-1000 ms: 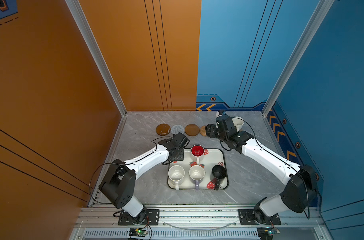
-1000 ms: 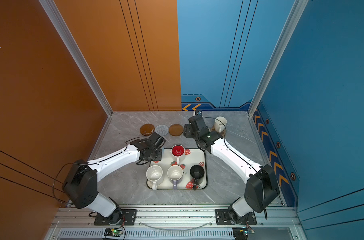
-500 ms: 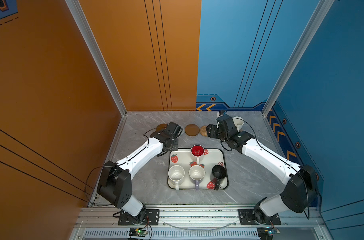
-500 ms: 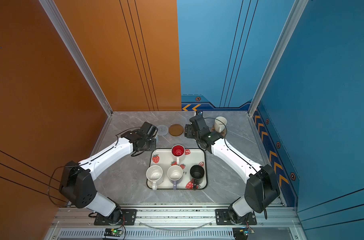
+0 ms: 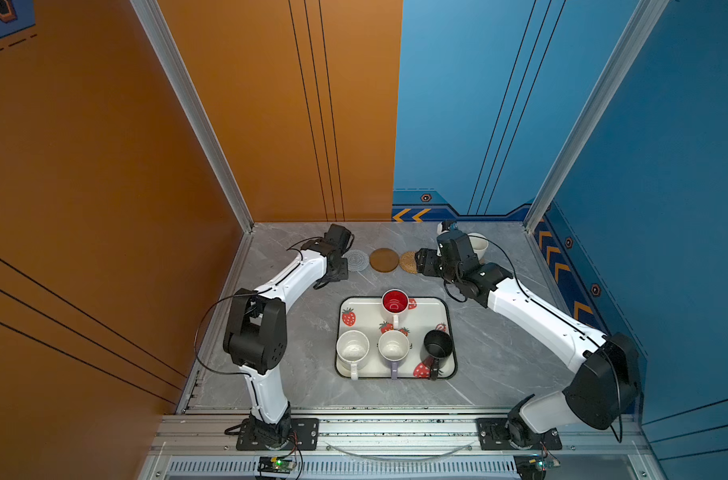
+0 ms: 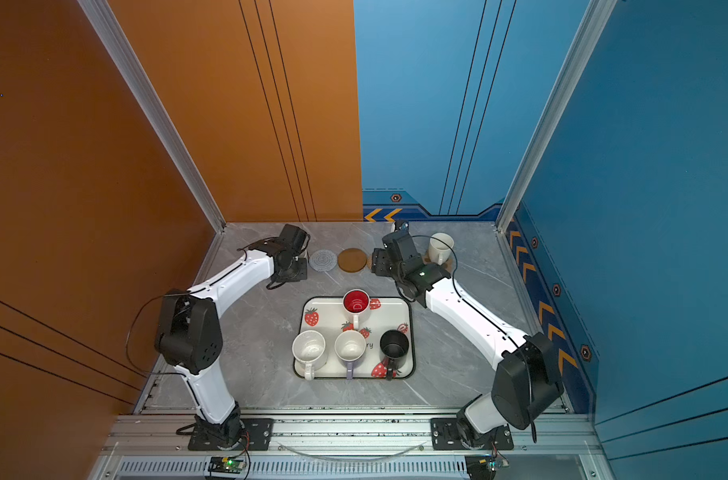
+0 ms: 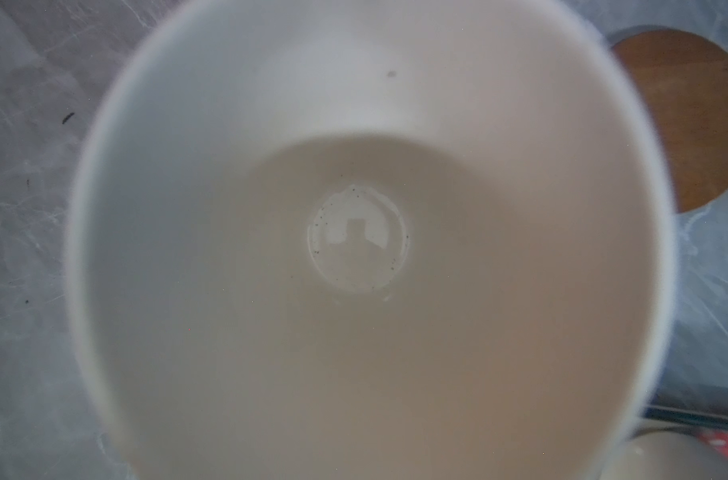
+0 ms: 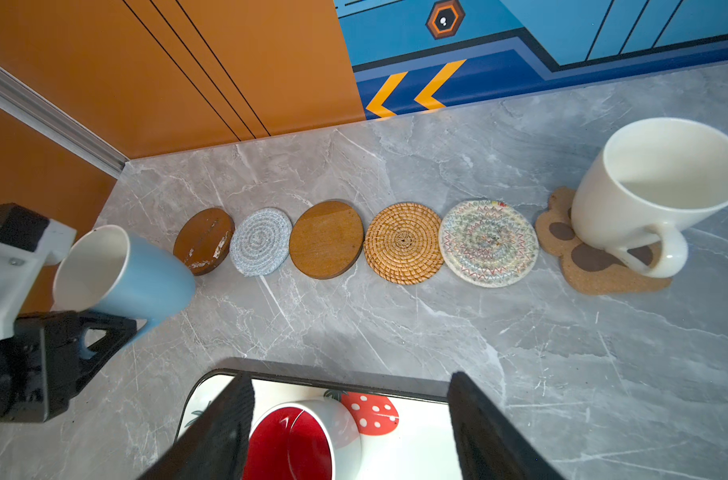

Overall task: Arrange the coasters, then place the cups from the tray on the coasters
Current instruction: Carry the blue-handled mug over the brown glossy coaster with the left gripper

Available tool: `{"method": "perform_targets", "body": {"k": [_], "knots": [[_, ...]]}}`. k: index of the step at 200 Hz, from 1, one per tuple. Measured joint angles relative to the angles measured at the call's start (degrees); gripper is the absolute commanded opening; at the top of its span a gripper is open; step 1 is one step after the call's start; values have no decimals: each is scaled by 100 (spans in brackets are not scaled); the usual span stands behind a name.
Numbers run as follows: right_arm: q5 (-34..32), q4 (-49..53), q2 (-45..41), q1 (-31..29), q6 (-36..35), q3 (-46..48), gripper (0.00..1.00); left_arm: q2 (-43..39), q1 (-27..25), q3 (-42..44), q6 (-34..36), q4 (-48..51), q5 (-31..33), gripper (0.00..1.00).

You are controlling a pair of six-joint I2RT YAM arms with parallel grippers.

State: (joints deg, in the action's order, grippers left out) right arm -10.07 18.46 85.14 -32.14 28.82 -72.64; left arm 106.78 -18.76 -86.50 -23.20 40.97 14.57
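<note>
Top views both show the tray [image 5: 364, 309] nearest the arm bases. Along its near edge stand the speckled white mug [image 5: 352, 349], the lavender mug [image 5: 393, 345] and the black mug [image 5: 437, 344], handles pointing toward the bases. At the tray's far edge stands the white mug with red inside [image 5: 395, 301].

In the right wrist view the right gripper [image 8: 349, 378] hangs over that mug. Its dark fingers [image 8: 225, 428] are spread wide, one on either side, gripping nothing.

Beyond the tray, over the grey table [image 8: 395, 324], the left gripper [image 8: 86, 340] is clenched on the light blue mug [image 8: 146, 278]. The mug is tilted, with its base at the chipped brown disc [image 8: 206, 239]. Whether they touch I cannot tell.

Farther back the coasters lie in one line:
- the chipped brown disc
- a grey woven round [image 8: 261, 242]
- a second brown disc [image 8: 326, 240]
- the tan rattan round [image 8: 403, 243]
- a white woven round [image 8: 489, 243]
- the paw-print cork piece [image 8: 603, 278], on which the cream white mug [image 8: 661, 187] stands upright
</note>
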Motion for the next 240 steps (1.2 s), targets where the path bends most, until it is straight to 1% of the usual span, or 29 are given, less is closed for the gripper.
{"method": "perform_targets", "body": {"k": [53, 111, 170, 240], "knots": [[-2, 4, -72, 72, 0, 42, 72, 490, 297, -551, 98, -2, -4, 0], [2, 55, -72, 76, 0, 42, 71, 1054, 490, -1279, 142, -61, -74, 0], [2, 83, -74, 96, 0, 42, 71, 1449, 713, -1513, 184, -61, -232, 0], [4, 109, -96, 103, 0, 42, 71, 1582, 741, -1740, 245, -48, -389, 0]]}}
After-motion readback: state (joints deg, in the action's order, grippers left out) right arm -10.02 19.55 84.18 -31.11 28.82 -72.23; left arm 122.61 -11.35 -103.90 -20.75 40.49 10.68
